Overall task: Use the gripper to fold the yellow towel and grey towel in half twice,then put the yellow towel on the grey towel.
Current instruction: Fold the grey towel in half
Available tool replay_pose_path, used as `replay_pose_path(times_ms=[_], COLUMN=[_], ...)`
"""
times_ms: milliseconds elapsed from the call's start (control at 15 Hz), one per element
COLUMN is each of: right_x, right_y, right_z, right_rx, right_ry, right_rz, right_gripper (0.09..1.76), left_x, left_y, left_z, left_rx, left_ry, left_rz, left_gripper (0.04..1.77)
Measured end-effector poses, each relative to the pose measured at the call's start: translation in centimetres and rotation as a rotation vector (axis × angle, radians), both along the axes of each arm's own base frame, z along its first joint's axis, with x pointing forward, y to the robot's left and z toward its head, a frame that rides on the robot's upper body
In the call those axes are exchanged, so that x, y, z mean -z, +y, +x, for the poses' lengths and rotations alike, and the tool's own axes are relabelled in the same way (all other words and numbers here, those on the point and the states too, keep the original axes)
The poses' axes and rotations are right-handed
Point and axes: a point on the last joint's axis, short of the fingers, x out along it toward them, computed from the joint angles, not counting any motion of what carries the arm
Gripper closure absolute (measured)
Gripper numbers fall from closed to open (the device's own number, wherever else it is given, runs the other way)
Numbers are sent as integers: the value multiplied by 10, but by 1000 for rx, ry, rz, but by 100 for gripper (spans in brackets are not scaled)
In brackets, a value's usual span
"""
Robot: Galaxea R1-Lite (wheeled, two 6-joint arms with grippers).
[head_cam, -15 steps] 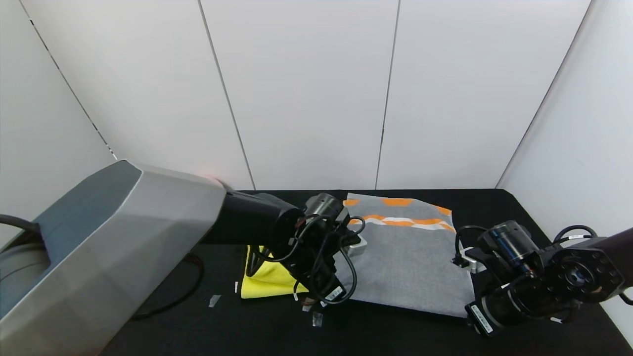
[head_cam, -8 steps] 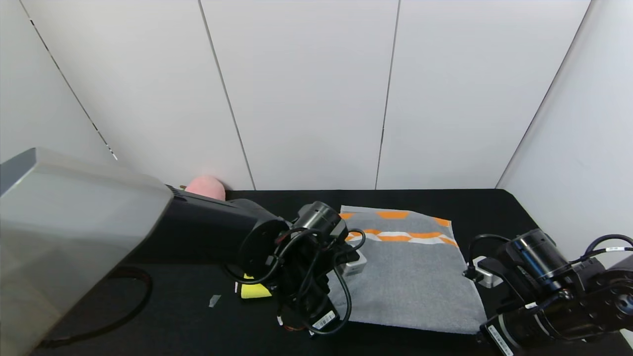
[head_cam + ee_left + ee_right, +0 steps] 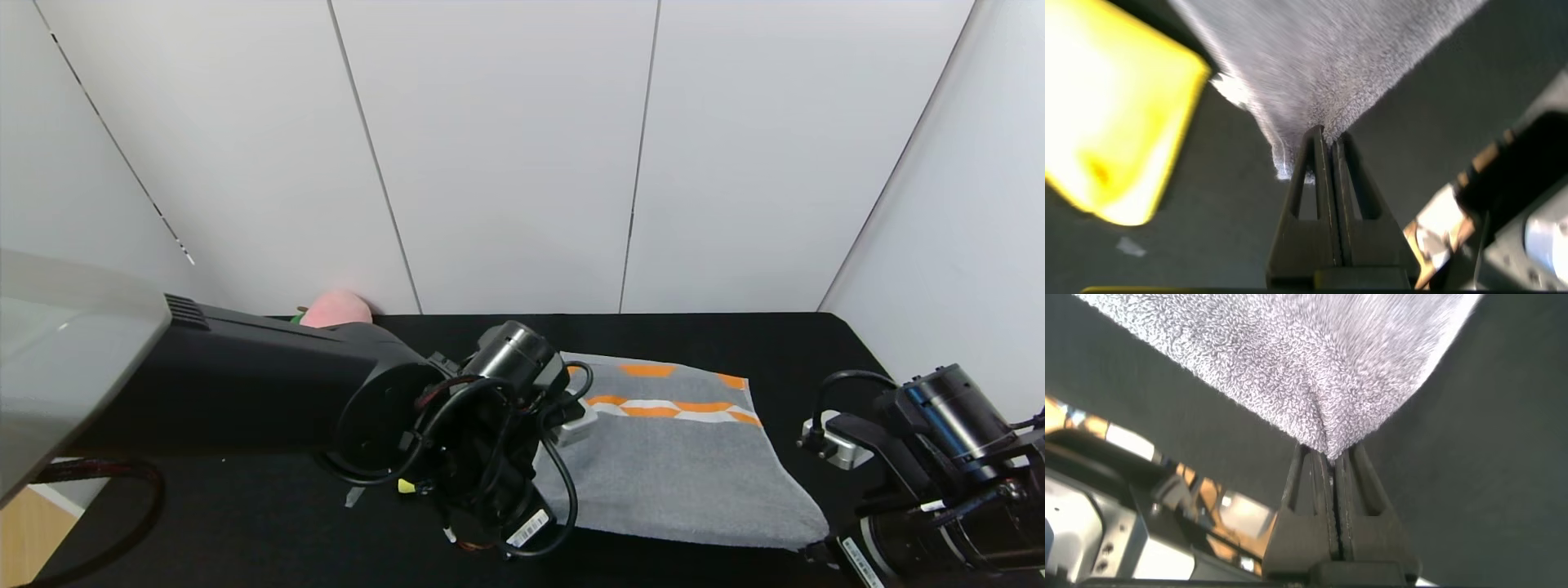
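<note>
Grey towel (image 3: 682, 457) lifted at near corners, drawn toward near edge of tabletop (image 3: 767, 335) since a second ago.
Left gripper (image 3: 1325, 140) clamped on near-left corner; right gripper (image 3: 1329, 456) clamped on near-right corner.
Yellow towel (image 3: 1114, 114) left lying near table centre, now mostly hidden behind left arm.
Fold of grey towel judged begun.

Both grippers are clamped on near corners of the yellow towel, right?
No: both are clamped on the grey towel. The wrist views show the left gripper and right gripper each pinching grey terry; the yellow towel lies beside it, ungripped.
</note>
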Motion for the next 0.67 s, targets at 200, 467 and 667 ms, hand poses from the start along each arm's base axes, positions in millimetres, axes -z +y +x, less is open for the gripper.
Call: replay_pose_path(times_ms=[200, 467, 667], right_x=[-12, -25, -29], right_y=[-2, -5, -8], right_z=[10, 31, 52], right_rx=[26, 69, 109], right_ry=[-53, -111, -136], right_rz=[13, 31, 37], right_gripper=[171, 171, 171], left_x=[-11, -26, -35], left_y=[-6, -16, -22], left_z=[11, 28, 46], left_rx=[-48, -141, -173], left_ry=[-83, -161, -212], left_rz=[-71, -151, -185], left_gripper=[171, 171, 171])
